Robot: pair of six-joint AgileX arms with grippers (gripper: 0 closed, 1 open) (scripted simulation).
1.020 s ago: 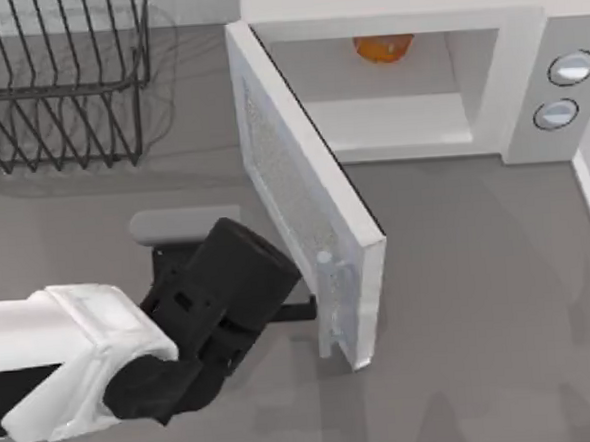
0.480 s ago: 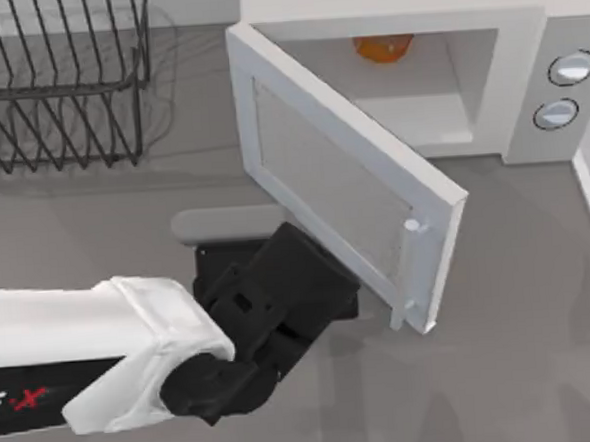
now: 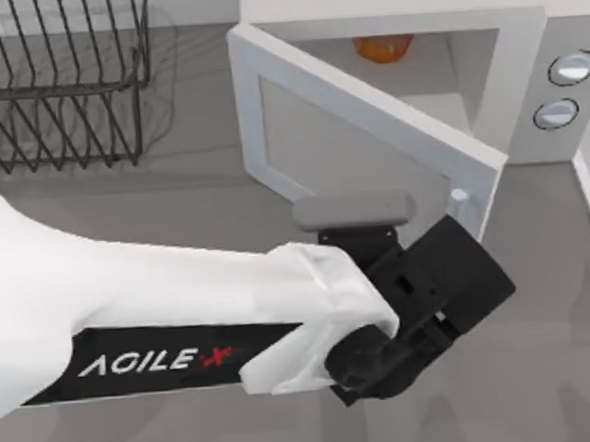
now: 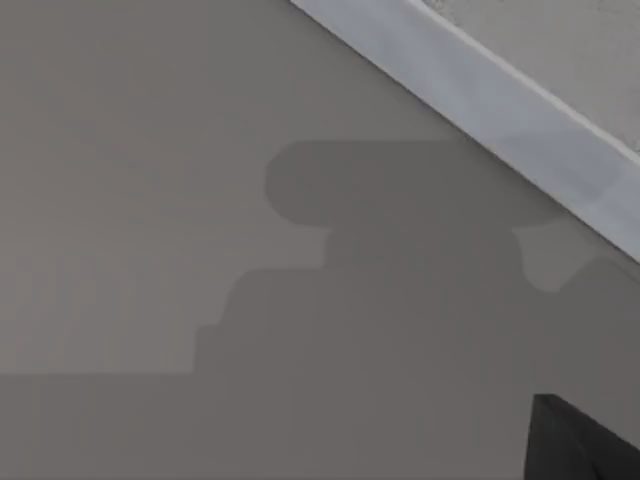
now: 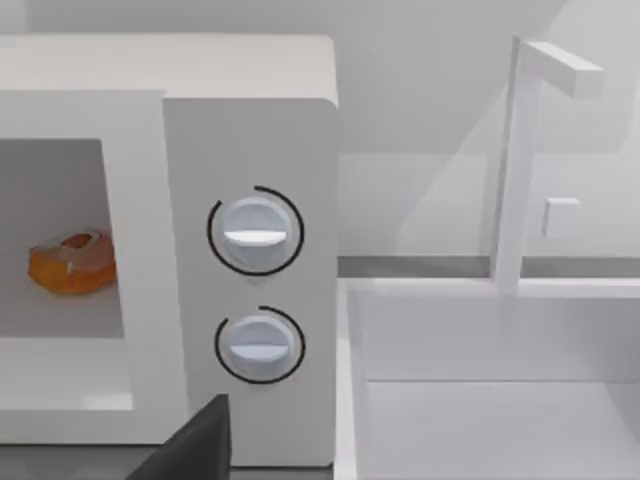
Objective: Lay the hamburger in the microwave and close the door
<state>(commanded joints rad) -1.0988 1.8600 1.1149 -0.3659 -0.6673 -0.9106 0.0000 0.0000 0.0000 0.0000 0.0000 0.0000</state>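
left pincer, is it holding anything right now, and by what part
Cannot be told: the left pincer sits against the outer face of the door near its free edge, its fingers hidden. The hamburger lies in the microwave.

We are in a rendered kitchen. A white microwave (image 3: 527,77) with two round knobs (image 5: 256,232) stands at the back of a plain grey countertop (image 3: 173,198), and a dark wire dish rack (image 3: 56,85) sits at the counter's left. Just beside the microwave on the right we see a white sink basin (image 5: 480,380) with an angular white faucet (image 5: 525,150) against a pale wall.
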